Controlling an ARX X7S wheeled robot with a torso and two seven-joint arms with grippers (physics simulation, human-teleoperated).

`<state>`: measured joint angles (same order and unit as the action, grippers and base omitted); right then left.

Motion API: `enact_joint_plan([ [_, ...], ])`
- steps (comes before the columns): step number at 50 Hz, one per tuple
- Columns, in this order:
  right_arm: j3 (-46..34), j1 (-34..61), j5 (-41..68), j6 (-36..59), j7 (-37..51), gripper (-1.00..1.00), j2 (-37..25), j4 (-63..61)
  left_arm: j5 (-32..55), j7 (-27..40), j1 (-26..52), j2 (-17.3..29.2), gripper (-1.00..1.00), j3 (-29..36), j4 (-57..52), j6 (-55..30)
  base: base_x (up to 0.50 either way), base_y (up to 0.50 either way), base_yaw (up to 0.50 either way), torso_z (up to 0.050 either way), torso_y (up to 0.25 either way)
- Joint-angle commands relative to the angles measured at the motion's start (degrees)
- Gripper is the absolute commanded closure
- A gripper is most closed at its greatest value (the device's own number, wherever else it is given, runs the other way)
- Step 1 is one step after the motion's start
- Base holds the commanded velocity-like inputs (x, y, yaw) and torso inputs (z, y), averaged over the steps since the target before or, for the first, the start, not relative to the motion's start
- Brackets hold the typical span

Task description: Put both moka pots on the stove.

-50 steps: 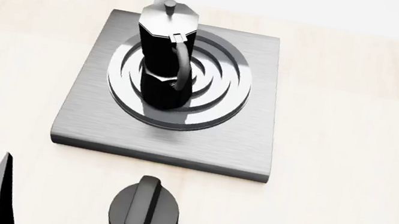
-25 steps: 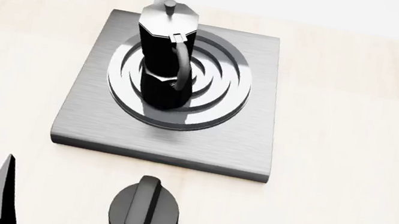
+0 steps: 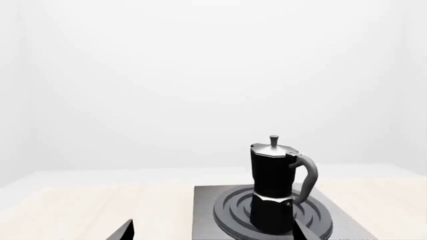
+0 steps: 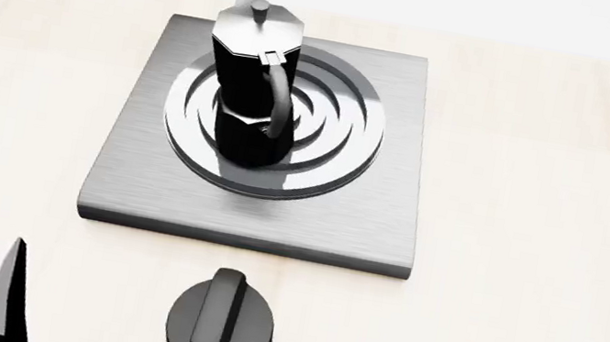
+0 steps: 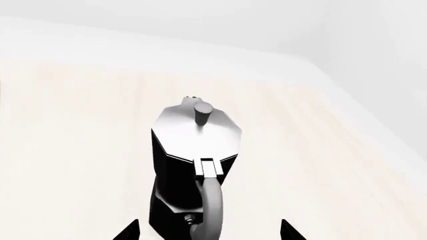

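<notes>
while one moka pot (image 4: 252,79) stands upright on the dark rings of the stove (image 4: 131,170), a bit toward 10 o'clock from the ring centre, the second moka pot (image 5: 193,170) stands on the pale wooden table (image 5: 73,140), its handle between the right gripper (image 5: 209,231) fingertips, jaws apart. the left gripper (image 3: 212,232) is open too. a round black knob (image 4: 220,320) sits at 6 o'clock from the stove.
</notes>
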<state>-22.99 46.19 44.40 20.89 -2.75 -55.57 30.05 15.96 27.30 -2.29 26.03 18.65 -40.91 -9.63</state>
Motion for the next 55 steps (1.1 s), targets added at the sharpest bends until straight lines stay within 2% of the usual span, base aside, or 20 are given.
enact_joint_plan([
  [1,0.1,-0.4,-1.1,-2.4,0.1,-1.00,1.8,3.2,-0.1,0.1,0.2,0.0,-1.00,0.4,0.1,-0.2,0.00,0.00,0.00,0.000,0.000],
  [25,-2.0,3.4,-7.6,-9.6,1.0,-1.00,7.7,12.4,-0.1,0.2,0.0,0.3,-1.00,0.5,0.5,0.6,0.00,0.00,0.00,0.000,0.000],
  [55,-2.5,6.9,-10.8,-15.2,0.3,-1.00,11.7,22.2,-0.3,0.5,0.3,0.5,-1.00,1.1,0.7,0.5,0.00,0.00,0.00,0.000,0.000],
])
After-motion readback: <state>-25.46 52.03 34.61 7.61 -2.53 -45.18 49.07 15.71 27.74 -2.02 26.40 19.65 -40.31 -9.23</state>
